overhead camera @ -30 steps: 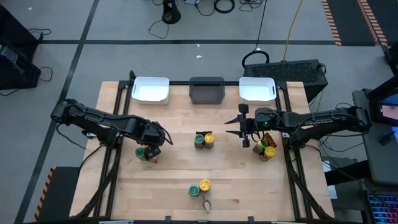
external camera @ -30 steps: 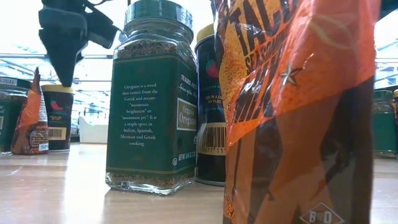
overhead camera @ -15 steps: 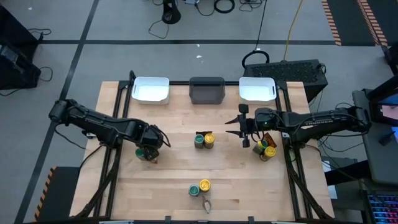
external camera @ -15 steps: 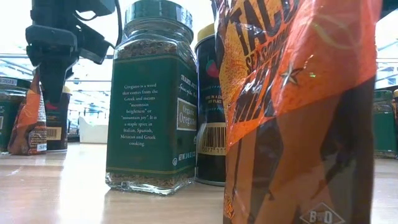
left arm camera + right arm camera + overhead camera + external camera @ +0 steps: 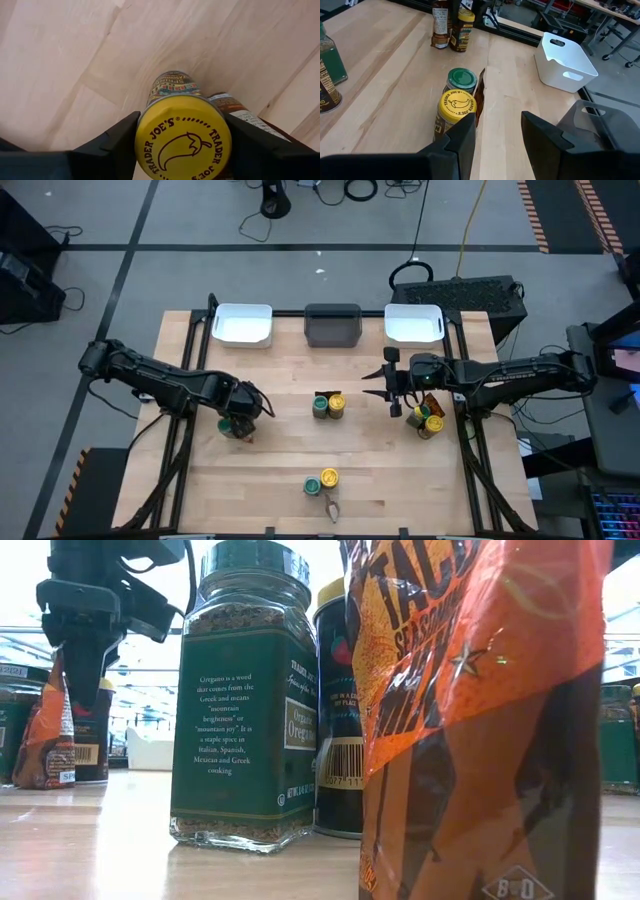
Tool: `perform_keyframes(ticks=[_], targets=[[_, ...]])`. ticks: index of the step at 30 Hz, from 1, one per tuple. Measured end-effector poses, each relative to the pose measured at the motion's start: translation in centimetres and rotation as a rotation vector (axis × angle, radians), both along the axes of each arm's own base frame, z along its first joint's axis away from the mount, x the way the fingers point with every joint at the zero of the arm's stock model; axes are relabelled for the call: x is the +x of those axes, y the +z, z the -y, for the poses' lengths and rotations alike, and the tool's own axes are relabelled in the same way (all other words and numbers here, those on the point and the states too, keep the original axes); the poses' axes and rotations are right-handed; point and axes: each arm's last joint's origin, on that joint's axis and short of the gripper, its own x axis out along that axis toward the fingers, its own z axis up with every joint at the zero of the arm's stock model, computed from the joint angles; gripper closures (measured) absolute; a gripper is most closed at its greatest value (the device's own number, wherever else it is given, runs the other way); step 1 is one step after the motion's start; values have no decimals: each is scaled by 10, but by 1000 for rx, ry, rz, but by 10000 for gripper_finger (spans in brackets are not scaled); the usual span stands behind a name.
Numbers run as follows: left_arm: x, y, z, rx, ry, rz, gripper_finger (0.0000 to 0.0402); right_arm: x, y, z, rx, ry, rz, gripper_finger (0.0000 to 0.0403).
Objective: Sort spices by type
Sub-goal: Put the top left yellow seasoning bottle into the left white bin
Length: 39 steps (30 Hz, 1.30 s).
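Table (image 5: 280, 470): wood top, centre of high view.

Left gripper (image 5: 243, 412): left-centre of high view, down over a spice cluster. Fingers (image 5: 117, 142) sat either side of yellow-lid jar (image 5: 183, 137), flush to lid in wrist view; jaws closed on it. Packet (image 5: 240, 112) just beside that jar; green-lid jar (image 5: 225, 424) at gripper's left edge in high view.

Right gripper (image 5: 388, 391): right-centre of high view, hovered apart from all items. Jaws part open, nothing between fingers (image 5: 455, 147).

Centre group: green-lid jar (image 5: 320, 408), yellow-lid jar (image 5: 337, 403), packet (image 5: 480, 97) touching, mid-frame.

Right group: jars w/ yellow lids (image 5: 433, 423), beside right arm (image 5: 500, 375), right of frame.

Bottom group: green-lid jar (image 5: 245, 700), yellow-lid jar (image 5: 329, 477), packet (image 5: 480, 720); bottom centre of high view, filled foreground of low view.

Bins, top of table: white (image 5: 243, 324) upper left, dark grey (image 5: 332, 324) centre, white (image 5: 414, 323) upper right.
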Motion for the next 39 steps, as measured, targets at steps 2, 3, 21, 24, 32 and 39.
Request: perform_keyframes(ticks=[2, 3, 21, 24, 32, 39], targets=[[0, 0, 0, 0, -4, 0, 163, 0, 0, 0, 0, 0, 0, 261], [0, 0, 0, 1, -15, -1, 163, 0, 0, 0, 1, 0, 0, 261], [9, 72, -53, 78, -58, 221, 163, 0, 0, 0, 23, -10, 1, 261], [8, 101, -76, 138, -28, 302, 163, 0, 0, 0, 23, -10, 1, 261], [-1, 134, -155, 265, 51, 295, 163, 0, 0, 0, 45, -19, 2, 261], [-15, 126, -239, 272, 147, 150, 163, -1, -3, 0, 108, -45, -27, 261]])
